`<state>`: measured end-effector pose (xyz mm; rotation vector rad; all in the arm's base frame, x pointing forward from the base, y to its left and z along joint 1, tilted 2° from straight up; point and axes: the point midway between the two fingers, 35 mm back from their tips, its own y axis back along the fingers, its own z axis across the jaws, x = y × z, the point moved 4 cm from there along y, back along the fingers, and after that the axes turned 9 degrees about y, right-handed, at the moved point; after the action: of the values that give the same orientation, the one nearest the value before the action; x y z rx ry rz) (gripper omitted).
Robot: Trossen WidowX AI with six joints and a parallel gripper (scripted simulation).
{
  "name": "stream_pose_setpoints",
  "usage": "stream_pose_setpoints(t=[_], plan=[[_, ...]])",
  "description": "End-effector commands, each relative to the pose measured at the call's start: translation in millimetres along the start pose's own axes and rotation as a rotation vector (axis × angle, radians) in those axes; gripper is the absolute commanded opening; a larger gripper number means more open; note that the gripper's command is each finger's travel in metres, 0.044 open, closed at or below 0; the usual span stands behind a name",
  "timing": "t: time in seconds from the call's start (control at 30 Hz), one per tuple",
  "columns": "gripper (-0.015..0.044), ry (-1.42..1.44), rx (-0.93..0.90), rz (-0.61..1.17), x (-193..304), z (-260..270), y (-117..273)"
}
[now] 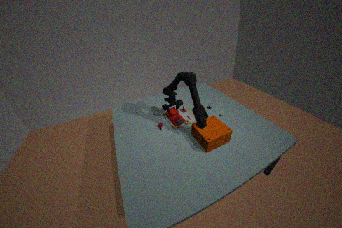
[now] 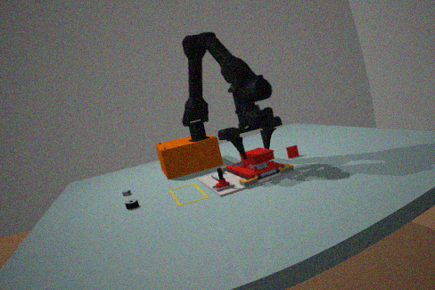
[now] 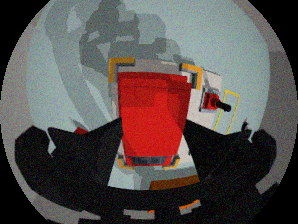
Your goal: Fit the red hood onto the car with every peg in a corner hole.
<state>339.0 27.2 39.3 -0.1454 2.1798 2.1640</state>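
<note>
The red hood (image 1: 174,112) (image 2: 258,155) (image 3: 154,107) is level above the red chassis (image 1: 178,120) (image 2: 237,169), roughly over its middle. In the exterior view a grey strip of the engine block (image 2: 261,166) shows under the hood, which seems slightly above the deck. The chassis sits in the jig with yellow corners (image 2: 249,181) (image 3: 122,62). My gripper (image 1: 173,110) (image 2: 256,153) (image 3: 153,120) points down and is shut on the hood, one finger on each side. The pegs and corner holes are hidden or too small to make out.
A red piece with a black upright knob (image 2: 221,183) (image 3: 211,101) stands beside the chassis. A red block (image 1: 160,125) (image 2: 292,152) lies on the other side. A black round part (image 1: 209,106) (image 2: 132,204) lies farther off. The orange base box (image 1: 211,132) (image 2: 189,158) carries the arm.
</note>
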Motion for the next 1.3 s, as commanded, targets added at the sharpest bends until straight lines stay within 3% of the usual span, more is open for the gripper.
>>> stream_pose_setpoints(t=[0.0, 1.27], plan=[[0.0000, 0.004, 0.005, -0.001, 0.0, -0.5, -1.7], [0.0000, 0.004, 0.005, -0.001, 0.9, -0.1, -17.1]])
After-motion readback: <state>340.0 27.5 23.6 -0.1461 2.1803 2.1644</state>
